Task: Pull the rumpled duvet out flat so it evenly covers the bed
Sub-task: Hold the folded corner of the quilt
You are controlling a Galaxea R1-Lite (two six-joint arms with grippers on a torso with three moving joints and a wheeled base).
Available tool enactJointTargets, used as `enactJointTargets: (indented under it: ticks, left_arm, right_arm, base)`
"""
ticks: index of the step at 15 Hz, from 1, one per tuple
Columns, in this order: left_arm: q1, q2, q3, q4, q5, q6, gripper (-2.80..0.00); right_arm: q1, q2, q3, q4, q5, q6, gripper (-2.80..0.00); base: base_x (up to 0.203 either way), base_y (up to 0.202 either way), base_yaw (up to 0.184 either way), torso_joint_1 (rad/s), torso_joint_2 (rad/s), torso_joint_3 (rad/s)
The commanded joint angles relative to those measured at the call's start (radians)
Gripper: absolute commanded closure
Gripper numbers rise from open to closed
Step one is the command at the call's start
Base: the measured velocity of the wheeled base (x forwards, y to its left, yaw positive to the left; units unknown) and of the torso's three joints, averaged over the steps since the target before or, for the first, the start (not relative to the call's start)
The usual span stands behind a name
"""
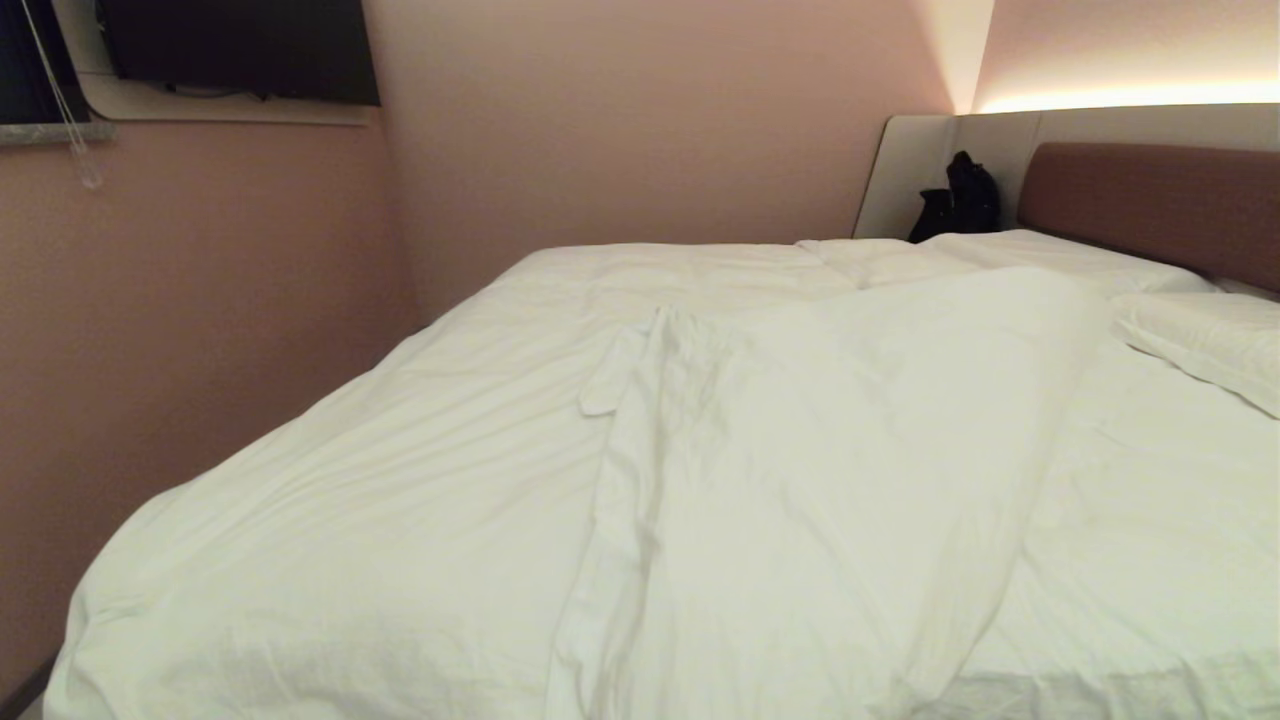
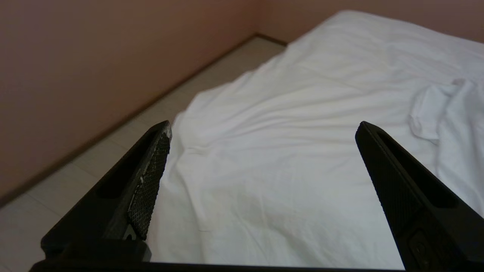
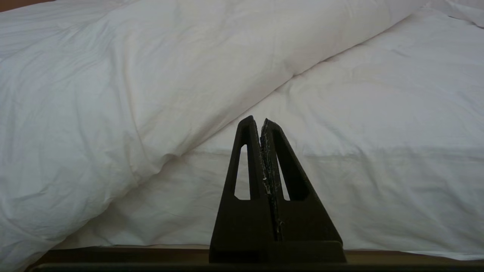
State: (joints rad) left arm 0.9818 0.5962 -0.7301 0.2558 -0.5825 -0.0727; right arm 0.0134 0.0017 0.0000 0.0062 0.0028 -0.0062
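Note:
The white duvet point(image 1: 380, 520) lies wrinkled over the left part of the bed point(image 1: 1150, 200). A broad flap of it point(image 1: 830, 480) is folded back across the middle, with a small crumpled corner point(image 1: 610, 385) at its far end. Neither arm shows in the head view. My left gripper point(image 2: 264, 128) hangs open above the duvet point(image 2: 287, 158) near its edge by the floor, with nothing between its fingers. My right gripper point(image 3: 259, 120) is shut and empty, level with the near side of the mattress, just below the folded flap point(image 3: 151, 94).
The bare fitted sheet point(image 1: 1150, 560) shows right of the flap. Pillows point(image 1: 1200, 340) lie by the reddish headboard, and a black bag point(image 1: 960, 200) stands at the far corner. A pink wall point(image 1: 200, 330) runs close along the bed's left side, with a pale floor strip point(image 2: 113, 151) between.

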Motion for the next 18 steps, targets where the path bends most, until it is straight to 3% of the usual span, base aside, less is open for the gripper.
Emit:
enactJointTargets:
  ticks: [1,4,6,10,13,15,18]
  left_arm:
    - [-0.006,-0.132,0.030,0.001,0.042,-0.005,-2.80]
    - [-0.011,-0.194,0.065,0.002,0.048,-0.004,-2.80]
    - [-0.094,-0.241,0.080,0.022,0.091,-0.003,-2.80]
    - [-0.349,-0.299,0.081,0.099,0.293,0.000,-2.80]
    - [-0.602,-0.313,0.083,0.109,0.542,0.000,-2.80]
    - [-0.712,-0.315,0.105,0.106,0.700,-0.003,-2.80]
    - [-0.774,-0.314,0.145,0.103,0.709,-0.005,-2.80]
  right_arm:
    - [0.000,0.000,0.000,0.000,0.000,0.000,0.00]
    - [0.000,0.000,0.000,0.000,0.000,0.000,0.00]
    - [0.000,0.000,0.000,0.000,0.000,0.000,0.00]
    - [0.000,0.000,0.000,0.000,0.000,0.000,0.00]
    - [0.000,0.000,0.000,0.000,0.000,0.000,0.00]
    - [0.000,0.000,0.000,0.000,0.000,0.000,0.00]
    - [0.000,0.000,0.000,0.000,0.000,0.000,0.00]
  base:
    - [0.000,0.000,0.000,0.000,0.00,0.000]
    - [0.000,0.000,0.000,0.000,0.00,0.000]
    - [0.000,0.000,0.000,0.000,0.00,0.000]
    - [0.000,0.000,0.000,0.000,0.00,0.000]
    - [0.000,0.000,0.000,0.000,0.00,0.000]
    - [0.000,0.000,0.000,0.000,0.00,0.000]
    - [0.000,0.000,0.000,0.000,0.00,0.000]
